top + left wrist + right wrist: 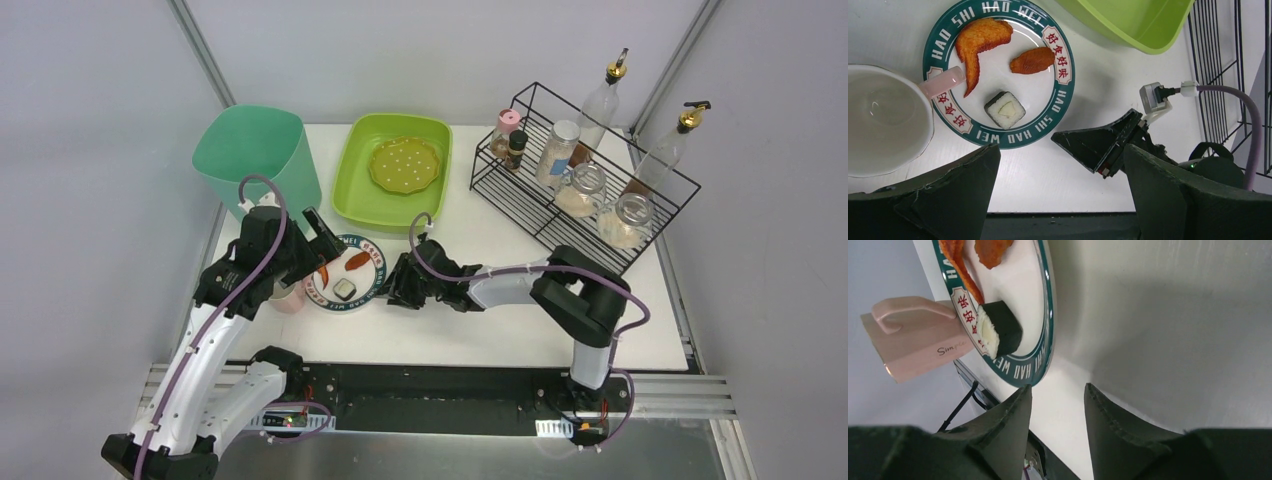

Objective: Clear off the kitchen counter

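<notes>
The white kitchen counter [500, 320] holds a teal-rimmed plate [367, 283] with a fried wing [978, 40], a smaller orange piece [1032, 60] and a sushi roll [1005, 109]. A pink mug [288, 297] stands against the plate's left edge, its handle [943, 81] over the rim. My left gripper [322, 248] hovers over the plate's left side, open and empty; its fingers [948, 190] are wide apart. My right gripper [392, 285] lies low on the counter just right of the plate, partly closed and empty [1058, 387], its left fingertip near the plate's rim [1045, 330].
A lime-green tub [350, 190] with a yellow-green dish in it stands behind the plate. A teal bin [255, 150] is at the back left. A black wire rack [520, 205] with bottles and jars is at the back right. The black rail [450, 385] runs along the front.
</notes>
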{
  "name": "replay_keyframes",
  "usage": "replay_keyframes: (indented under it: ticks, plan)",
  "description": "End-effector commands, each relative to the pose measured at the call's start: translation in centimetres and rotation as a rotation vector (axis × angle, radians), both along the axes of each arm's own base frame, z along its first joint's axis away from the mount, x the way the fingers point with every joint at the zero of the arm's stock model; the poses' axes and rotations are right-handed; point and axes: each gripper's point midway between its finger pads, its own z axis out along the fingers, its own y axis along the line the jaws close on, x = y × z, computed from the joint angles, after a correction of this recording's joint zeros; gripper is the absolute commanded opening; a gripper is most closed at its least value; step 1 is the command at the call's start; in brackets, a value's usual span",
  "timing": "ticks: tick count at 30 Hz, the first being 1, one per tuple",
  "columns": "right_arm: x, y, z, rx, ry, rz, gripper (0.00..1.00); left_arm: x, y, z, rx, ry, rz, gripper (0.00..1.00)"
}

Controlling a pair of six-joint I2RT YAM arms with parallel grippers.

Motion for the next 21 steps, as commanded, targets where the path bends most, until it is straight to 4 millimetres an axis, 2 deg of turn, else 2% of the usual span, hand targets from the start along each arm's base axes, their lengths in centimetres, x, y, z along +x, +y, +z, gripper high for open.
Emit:
replay_keyframes:
  ticks: [1,11,17,21]
  plan:
    - [1.5,2.7,1.6,0.101,-0.044,-0.02,0.45,-0.7,0.3,0.4,0.034,0.002,-0.036,0.99]
    - [2.8,4.0,0.1,0.135,-0.038,-0.074,0.39,-0.8,0.2,-0.1,0.045,0.017,-0.048,0.99]
    - [3.2,4.7,-0.6,0.145,-0.02,-0.089,0.28,-0.9,0.3,-0.4,0.046,0.021,-0.048,0.99]
    - [3.2,4.3,-0.7,0.148,-0.019,-0.102,0.17,-1.4,-0.3,-0.5,0.017,0.027,-0.069,0.99]
